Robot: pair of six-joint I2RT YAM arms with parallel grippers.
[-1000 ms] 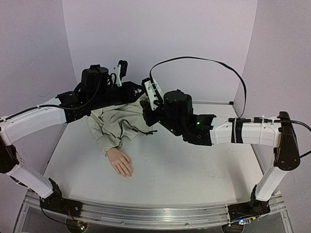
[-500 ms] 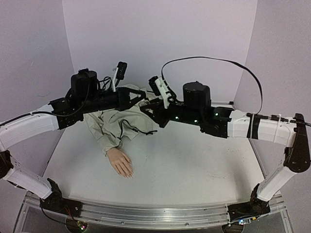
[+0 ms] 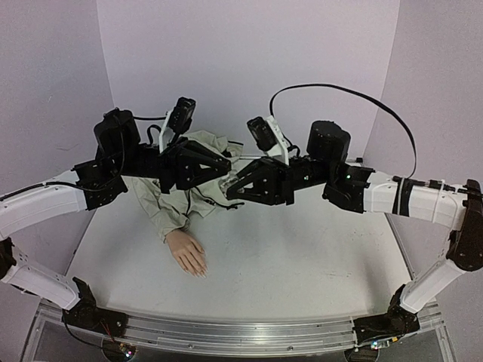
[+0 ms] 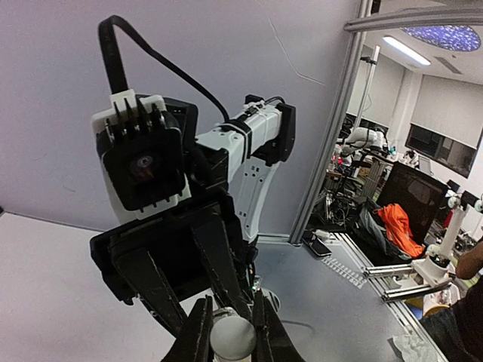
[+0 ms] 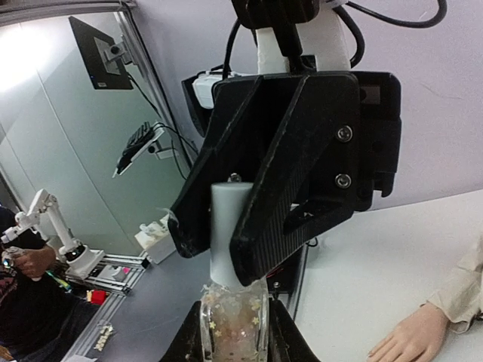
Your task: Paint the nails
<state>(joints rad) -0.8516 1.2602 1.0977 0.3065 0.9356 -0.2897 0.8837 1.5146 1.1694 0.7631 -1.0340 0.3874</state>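
Note:
A small clear glass bottle (image 5: 232,317) with gold flecks and a white cap (image 5: 229,226) is held in the air between my two grippers (image 3: 226,182). My right gripper (image 5: 232,335) is shut on the glass body. My left gripper (image 4: 230,332) is shut on the white cap (image 4: 232,341); its black fingers (image 5: 302,173) fill the right wrist view. Both grippers, left (image 3: 224,167) and right (image 3: 231,191), meet above the beige sleeve (image 3: 170,200). The flesh-pink mannequin hand (image 3: 189,253) lies palm down on the table below, its pale nails (image 3: 199,271) too small to make out. The hand also shows in the right wrist view (image 5: 411,339).
The white table (image 3: 302,256) is walled by lilac panels at the back and both sides. The crumpled beige jacket lies at the back left under the arms. A black cable (image 3: 339,94) loops above the right arm.
Both wrists have drawn back outward, away from each other. The grippers now meet lower in the top view, with the bottle between them.

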